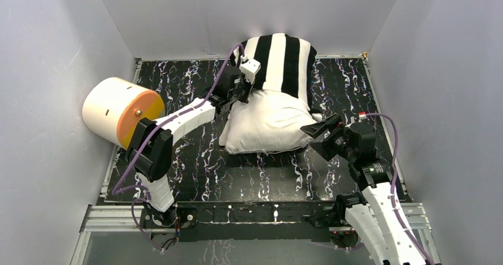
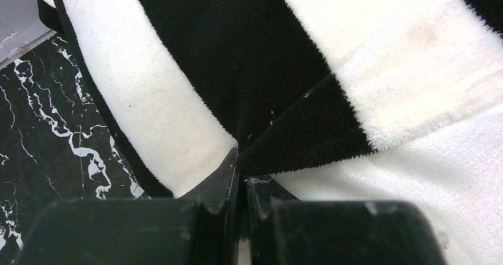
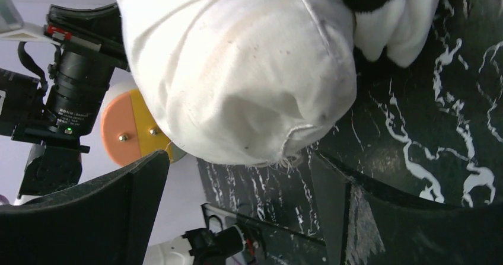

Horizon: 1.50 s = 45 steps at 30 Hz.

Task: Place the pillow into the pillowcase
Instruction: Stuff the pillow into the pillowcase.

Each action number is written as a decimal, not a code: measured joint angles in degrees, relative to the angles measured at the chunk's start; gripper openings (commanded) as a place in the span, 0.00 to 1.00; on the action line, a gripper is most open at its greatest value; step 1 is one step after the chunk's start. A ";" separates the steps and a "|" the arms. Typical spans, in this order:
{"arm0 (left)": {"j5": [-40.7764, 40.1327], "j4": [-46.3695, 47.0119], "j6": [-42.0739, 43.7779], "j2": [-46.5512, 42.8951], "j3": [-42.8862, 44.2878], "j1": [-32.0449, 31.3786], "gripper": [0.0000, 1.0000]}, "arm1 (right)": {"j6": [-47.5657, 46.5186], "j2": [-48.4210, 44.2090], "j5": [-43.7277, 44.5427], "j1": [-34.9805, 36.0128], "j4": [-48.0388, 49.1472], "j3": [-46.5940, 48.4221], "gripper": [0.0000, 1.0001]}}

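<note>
Halfway in, as to the plump white fabric pillow (image 1: 267,128): near end bare, puffy and creased, on the black white-veined marbled tabletop (image 1: 196,158); far end sheathed in the soft, broad-striped black-and-white pillowcase (image 1: 279,57), up against the back wall. Pinched tight on the pillowcase's puckered opening edge, at the pillow's left side, by the left gripper (image 2: 240,173). Spread wide, as to the right gripper (image 3: 237,182), at the pillow's bare near-right corner, gripping nothing.

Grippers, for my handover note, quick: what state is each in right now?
Left gripper: shut on a fold of the pillowcase.
Right gripper: open, holding nothing; a corner of the pillow lies just ahead of it.
</note>
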 measured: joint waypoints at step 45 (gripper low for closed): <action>8.55 -14.82 -4.50 -19.65 -12.33 -11.56 0.69 | -4.22 30.34 28.59 17.00 58.86 -10.62 0.80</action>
